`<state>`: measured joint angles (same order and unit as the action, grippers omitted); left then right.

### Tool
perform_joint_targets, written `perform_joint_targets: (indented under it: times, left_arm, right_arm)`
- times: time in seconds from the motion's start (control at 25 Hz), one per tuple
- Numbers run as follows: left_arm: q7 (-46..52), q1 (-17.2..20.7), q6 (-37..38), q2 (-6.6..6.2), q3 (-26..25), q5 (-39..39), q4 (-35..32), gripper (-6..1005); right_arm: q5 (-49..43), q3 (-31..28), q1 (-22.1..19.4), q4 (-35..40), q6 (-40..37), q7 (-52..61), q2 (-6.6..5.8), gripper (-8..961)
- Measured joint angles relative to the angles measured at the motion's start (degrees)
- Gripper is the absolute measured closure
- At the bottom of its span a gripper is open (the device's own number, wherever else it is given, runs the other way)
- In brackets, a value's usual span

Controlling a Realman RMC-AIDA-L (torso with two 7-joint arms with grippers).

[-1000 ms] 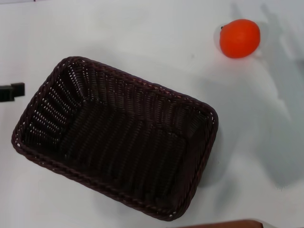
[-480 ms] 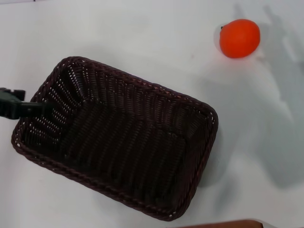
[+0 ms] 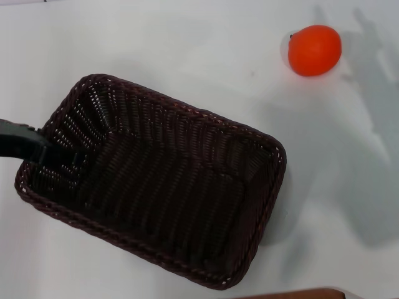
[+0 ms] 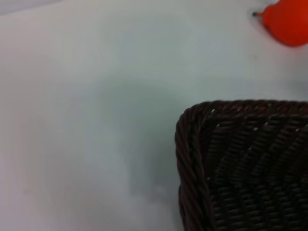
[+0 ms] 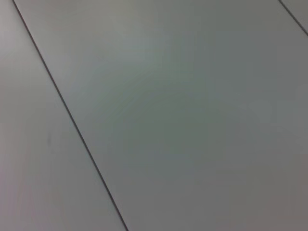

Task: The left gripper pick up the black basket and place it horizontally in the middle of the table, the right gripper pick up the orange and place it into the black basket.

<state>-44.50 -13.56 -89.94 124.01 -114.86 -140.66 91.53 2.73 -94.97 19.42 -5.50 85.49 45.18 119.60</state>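
While left gripper point(image 3: 53, 152) reaches over black basket point(image 3: 162, 187) rim (jaws' state unreadable), orange point(image 3: 315, 50) sits outside.

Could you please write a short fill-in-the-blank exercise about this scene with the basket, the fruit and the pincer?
1. The orange lies on the white table, ____ the black basket.
2. The left pincer reaches over the basket's ____ short end, as the head view shows it.
3. Nothing lies in the basket; it is ____.
4. The basket lies ____ to the table's edges.

Missing words: outside; left; empty; slanted
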Motion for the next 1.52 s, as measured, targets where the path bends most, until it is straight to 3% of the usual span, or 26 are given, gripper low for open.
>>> perform_joint_targets:
  times: [0.16, 0.6, 0.8, 1.04, 1.32, 1.52]
  left_arm:
    - [0.9, -1.4, -0.8, 0.01, 0.3, -1.3, -1.2, 245]
    - [3.7, -1.7, 0.9, -0.02, -0.3, -1.4, -1.8, 478]
    - [4.2, -0.8, 3.4, 0.08, -0.4, -1.4, -1.8, 712]
    - [9.7, -0.2, 6.6, 0.18, 0.3, -1.8, -1.6, 821]
    - [17.9, 0.1, 7.5, 0.36, -0.1, 0.6, -1.4, 823]
    - [22.1, 4.2, 10.7, 0.44, -0.1, 6.3, -0.5, 824]
  right_arm:
    - [0.0, -0.5, 0.0, 0.0, 0.0, 0.0, 0.01, -1]
    - [0.0, -0.9, -0.2, -0.3, 0.1, 0.0, 0.02, -2]
    - [0.0, -1.1, -0.3, -0.7, 0.4, 0.0, 0.02, -1]
    - [0.0, -3.1, 0.3, -0.7, 0.4, 0.2, 0.02, -1]
    - [0.0, -5.2, 0.8, -3.1, -0.9, 1.3, -0.22, -1]
    - [0.0, -6.1, 1.2, -6.1, -3.6, 2.0, -0.40, -1]
